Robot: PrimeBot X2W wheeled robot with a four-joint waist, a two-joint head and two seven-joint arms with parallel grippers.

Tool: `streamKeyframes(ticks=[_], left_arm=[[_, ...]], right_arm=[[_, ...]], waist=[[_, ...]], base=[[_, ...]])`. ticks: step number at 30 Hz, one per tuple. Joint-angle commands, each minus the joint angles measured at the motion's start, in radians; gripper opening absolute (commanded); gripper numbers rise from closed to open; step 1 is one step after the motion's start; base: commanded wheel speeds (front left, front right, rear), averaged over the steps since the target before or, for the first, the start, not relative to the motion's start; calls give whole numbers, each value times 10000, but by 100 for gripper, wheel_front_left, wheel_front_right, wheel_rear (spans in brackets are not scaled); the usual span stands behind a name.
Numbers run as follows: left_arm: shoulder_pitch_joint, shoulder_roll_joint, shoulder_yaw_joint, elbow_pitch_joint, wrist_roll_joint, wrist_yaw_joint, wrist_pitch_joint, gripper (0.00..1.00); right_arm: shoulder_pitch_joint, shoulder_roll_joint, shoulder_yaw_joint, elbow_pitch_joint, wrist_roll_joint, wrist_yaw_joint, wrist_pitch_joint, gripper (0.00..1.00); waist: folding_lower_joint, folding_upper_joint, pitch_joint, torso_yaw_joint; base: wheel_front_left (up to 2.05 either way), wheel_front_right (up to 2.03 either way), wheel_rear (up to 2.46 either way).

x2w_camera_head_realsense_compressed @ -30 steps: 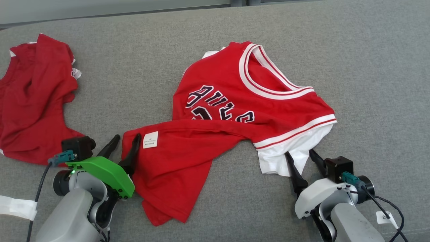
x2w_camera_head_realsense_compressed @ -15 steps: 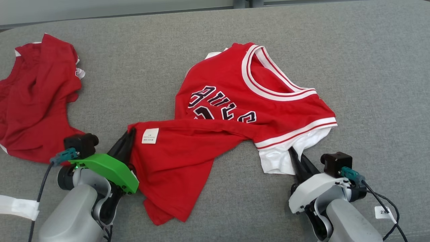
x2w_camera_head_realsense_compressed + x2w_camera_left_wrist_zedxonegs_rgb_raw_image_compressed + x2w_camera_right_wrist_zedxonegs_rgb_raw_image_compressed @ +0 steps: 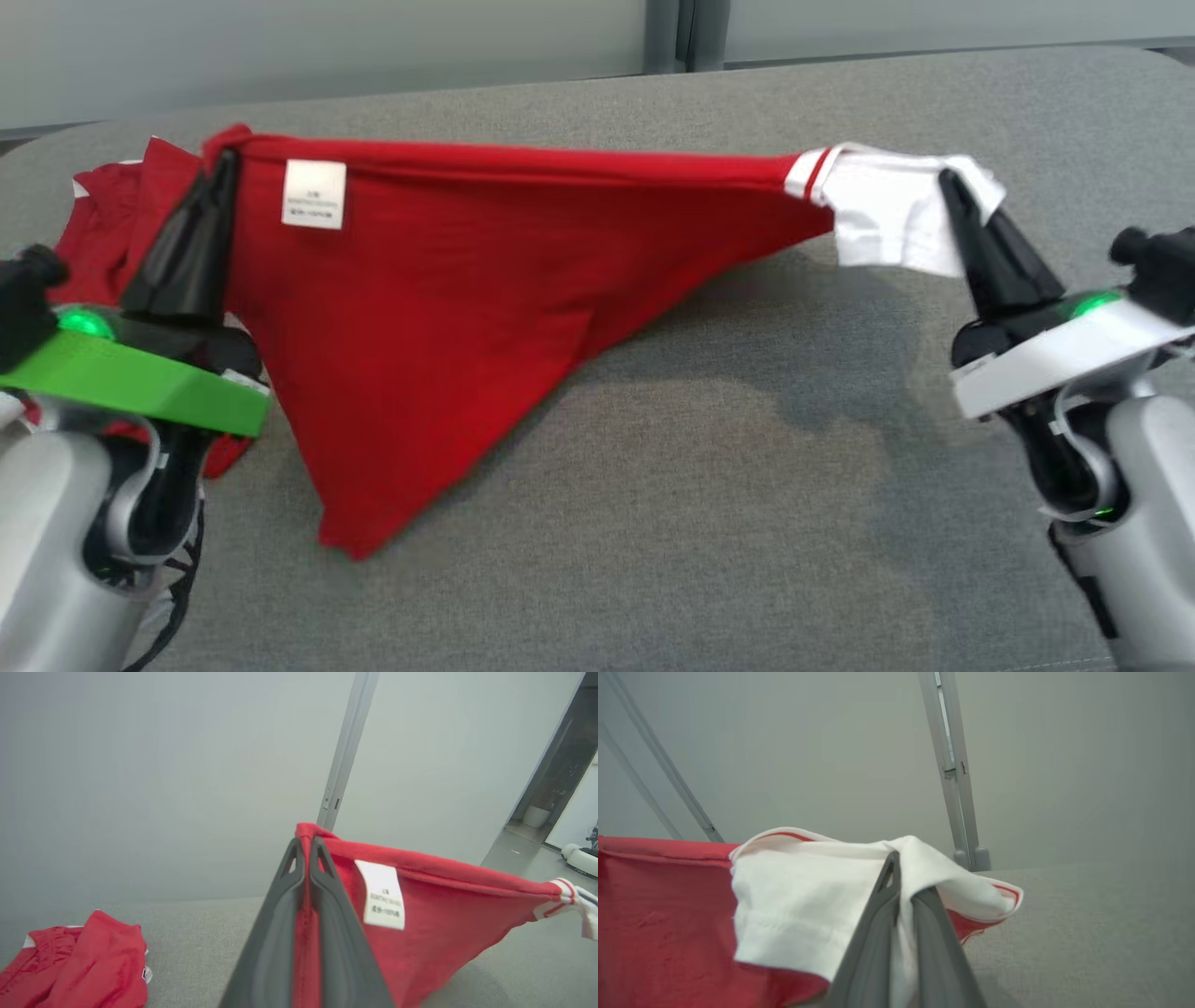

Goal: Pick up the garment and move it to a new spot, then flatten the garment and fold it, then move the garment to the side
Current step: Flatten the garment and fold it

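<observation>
**A:** Your left gripper (image 3: 226, 161) is up off the grey surface (image 3: 709, 485). Its two dark fingers are pressed together, with a corner of the red garment (image 3: 420, 280) pinched between them. The left wrist view shows a strip of red cloth running down between the fingers. The pale forearm rises from the lower left of the head view, and the fingers point up and away, leaning a little inward.

**B:** Your right gripper (image 3: 945, 179) matches it on the other side. It is clamped on the white sleeve part (image 3: 887, 210) of the garment. In the right wrist view, the white cloth drapes over one fingertip, and no gap shows between the fingers. That forearm comes up from the lower right, and its fingers lean inward toward your left arm.

**A:** Your two grippers sit at nearly the same height and well apart. The garment's top edge is stretched almost straight between them.

**B:** The rest of the garment hangs below that edge as a red triangle, with the white label (image 3: 315, 194) just beside your left fingers. The lowest corner reaches down toward the surface, but I can't tell you whether it touches.

**A:** A second red garment (image 3: 105, 191) lies crumpled on the surface behind your left gripper, apart from the one you hold.
</observation>
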Motion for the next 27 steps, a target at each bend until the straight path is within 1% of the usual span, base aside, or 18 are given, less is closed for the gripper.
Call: streamKeyframes(ticks=[1,5,8,11,14,17,19,20,22,24,25,27], left_arm=[[178,230,193,-440,-145,217,111,0],[511,1055,724,-2635,-200,939,749,0],[665,1466,1139,-4131,-443,1427,1176,0],[739,1862,1586,-5340,-647,1850,1555,0],[717,2148,1949,-6262,-908,2169,1973,0],[410,2441,2268,-6769,-1311,2322,2433,0],[104,2600,2284,-6684,-1397,2282,2743,0],[-136,2673,2238,-6498,-1411,2191,2872,0],[-862,2592,2038,-5930,-1563,1934,3167,0],[-1931,2439,1778,-5147,-1459,1600,3367,0],[-2572,2385,1538,-4659,-1296,1349,3512,0],[-3964,2173,1075,-3419,-785,940,3717,0]], right_arm=[[30,-225,-177,-500,221,-3,322,0],[348,-853,-902,-2868,1024,-3,1769,0],[528,-1043,-1674,-4487,1535,-3,2643,0],[592,-1010,-2587,-5805,1940,-3,3388,0],[367,-872,-3403,-6815,2359,-3,4169,0],[-38,-785,-4076,-7537,2574,-3,5029,0],[-410,-609,-4358,-7684,2772,-3,5583,0],[-611,-632,-4474,-7672,2728,-3,5891,0],[-1232,-599,-4468,-7469,2667,-3,6521,0],[-2092,-433,-4248,-6991,2601,-3,7050,0],[-2649,-371,-4110,-6648,2457,-1,7232,0],[-3861,-8,-3736,-5630,2183,0,7564,0]], waist=[[0,0,-261,-108],[0,0,-542,-310],[0,0,-677,-485],[0,0,-734,-660],[0,0,-681,-848],[0,0,-421,-958],[0,0,-117,-977],[0,0,99,-949],[0,0,657,-872],[0,0,1310,-787],[0,0,1667,-746],[0,0,2377,-695]], base=[[0,0,0],[0,0,0],[0,0,0],[0,0,0],[0,0,0],[0,0,0],[0,0,0],[0,0,0],[0,0,0],[0,0,0],[0,0,0],[0,0,0]])
